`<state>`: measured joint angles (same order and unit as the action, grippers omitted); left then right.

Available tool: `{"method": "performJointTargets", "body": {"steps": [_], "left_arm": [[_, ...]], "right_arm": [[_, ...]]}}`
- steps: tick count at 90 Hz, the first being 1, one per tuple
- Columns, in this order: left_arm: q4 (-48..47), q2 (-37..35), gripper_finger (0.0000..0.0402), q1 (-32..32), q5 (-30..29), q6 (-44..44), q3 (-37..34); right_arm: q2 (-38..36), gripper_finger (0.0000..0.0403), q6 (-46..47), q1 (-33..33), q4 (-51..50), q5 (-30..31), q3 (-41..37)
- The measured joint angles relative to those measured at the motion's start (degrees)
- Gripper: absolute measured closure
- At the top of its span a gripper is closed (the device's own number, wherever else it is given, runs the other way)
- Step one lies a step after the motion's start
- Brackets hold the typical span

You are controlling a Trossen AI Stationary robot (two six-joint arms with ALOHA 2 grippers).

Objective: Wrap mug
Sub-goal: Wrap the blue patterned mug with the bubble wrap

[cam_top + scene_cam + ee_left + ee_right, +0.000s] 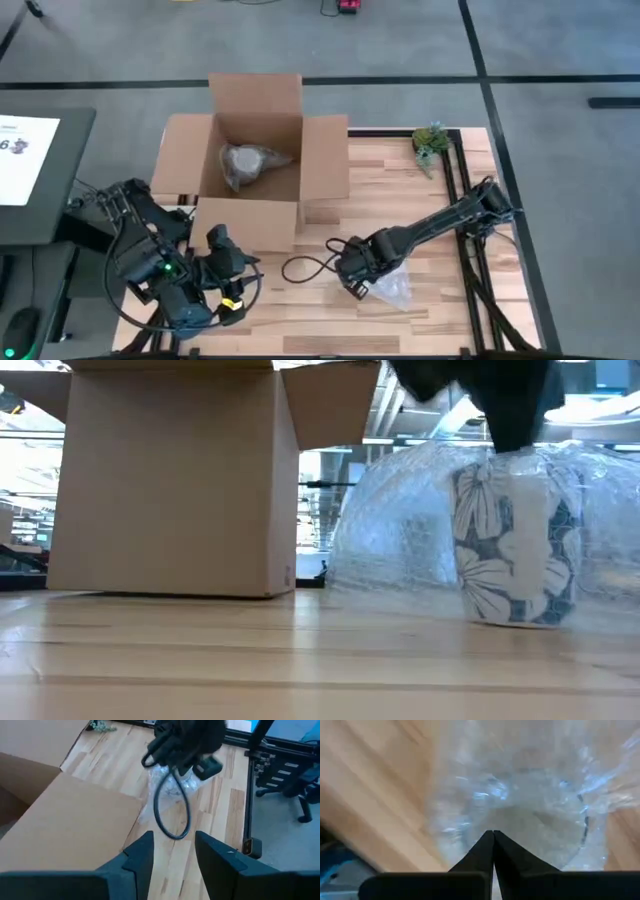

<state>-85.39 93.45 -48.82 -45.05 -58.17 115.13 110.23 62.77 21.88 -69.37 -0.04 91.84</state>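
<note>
Currently the main hazard sits at the lower right of the high view: the right gripper [357,287], fingers pressed together, is over the top of the wrapped mug. A move from here could drag the sheet off the mug [515,550] or tip it, since the mug stands upright at the right of the low view with the wrap only loosely draped round it.

Left to right: the left gripper [228,290] waits at the lower left of the high view, fingers apart, holding nothing, pointing toward the wrap. The cardboard box [255,165] at upper centre stands open with a wrapped bundle [245,165] inside. The right arm reaches diagonally in from the right edge of the table [330,325], wrist low over the wrap.
</note>
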Motion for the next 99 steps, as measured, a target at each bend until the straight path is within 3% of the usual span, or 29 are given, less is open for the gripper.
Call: {"method": "performJointTargets", "body": {"steps": [13,27,56,69,83,99], "left_arm": [[2.2,0.0,0.0277,0.0,0.0,0.2,0.0],[4.6,0.0,0.0277,0.0,0.1,1.3,0.0],[6.9,0.0,0.0277,0.0,0.2,2.5,0.0],[6.9,0.0,0.0277,0.0,0.2,2.8,0.0],[6.9,0.0,0.0277,0.0,0.0,2.9,0.0],[6.9,0.0,0.0277,0.3,0.0,3.0,0.0]], "right_arm": [[2.7,0.0403,1.2,-0.8,1.1,3.8,-5.2],[4.0,0.0403,-1.8,-1.4,5.0,3.1,-7.9],[-0.6,0.0403,-4.6,-1.0,-3.0,1.8,1.3],[-3.7,0.0403,-1.6,-0.7,-4.1,2.1,5.1],[-5.7,0.0403,0.6,-0.6,-2.1,7.2,5.0],[-3.6,0.0403,1.2,-1.8,0.1,7.7,-0.5]]}}
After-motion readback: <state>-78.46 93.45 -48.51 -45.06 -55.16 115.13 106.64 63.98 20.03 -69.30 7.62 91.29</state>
